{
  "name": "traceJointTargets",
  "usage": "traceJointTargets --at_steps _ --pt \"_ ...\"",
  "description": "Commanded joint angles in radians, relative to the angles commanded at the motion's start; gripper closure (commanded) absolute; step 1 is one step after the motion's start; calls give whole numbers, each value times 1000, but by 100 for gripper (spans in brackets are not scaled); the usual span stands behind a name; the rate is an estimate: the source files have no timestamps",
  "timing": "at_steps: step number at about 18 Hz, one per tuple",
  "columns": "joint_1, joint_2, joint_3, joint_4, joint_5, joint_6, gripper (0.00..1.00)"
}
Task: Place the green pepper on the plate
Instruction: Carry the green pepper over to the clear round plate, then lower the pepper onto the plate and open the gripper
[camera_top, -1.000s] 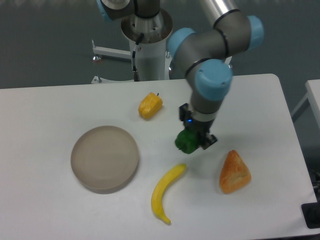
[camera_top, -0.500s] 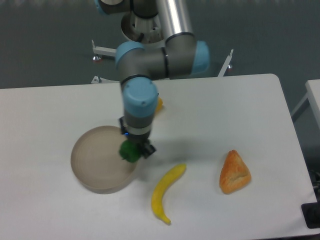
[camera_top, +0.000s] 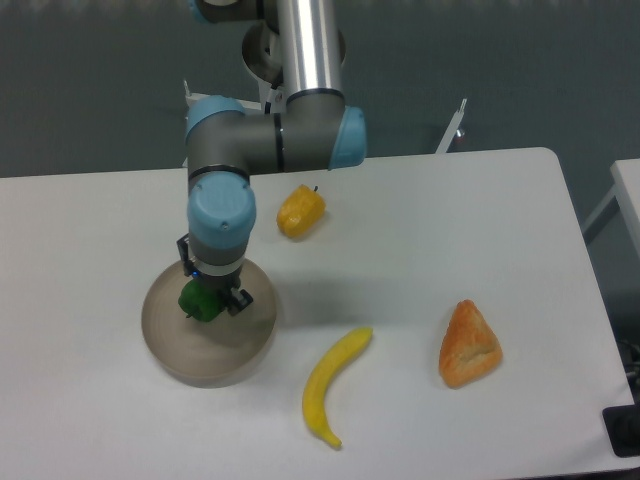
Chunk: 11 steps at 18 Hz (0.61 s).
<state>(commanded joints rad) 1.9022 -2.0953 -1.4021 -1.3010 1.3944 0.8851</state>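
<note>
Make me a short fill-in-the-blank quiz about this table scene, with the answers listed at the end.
1. The claw is shut on the green ____, holding it over the plate.
2. The long curved fruit in front of the plate, nearer the camera, is a ____.
3. The yellow-orange pepper lies on the white ____, apart from the plate.
4. The orange wedge lies to the ____ of the banana in the picture.

Missing words: pepper; banana; table; right
</note>
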Motion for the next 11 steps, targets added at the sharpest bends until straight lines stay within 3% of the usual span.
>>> traceJointTargets --at_steps 1,8,11 --pt "-2 -2 -8 21 5 0 0" --pt "1 23 12 25 17 11 0" --pt "72 35 46 29 86 23 0"
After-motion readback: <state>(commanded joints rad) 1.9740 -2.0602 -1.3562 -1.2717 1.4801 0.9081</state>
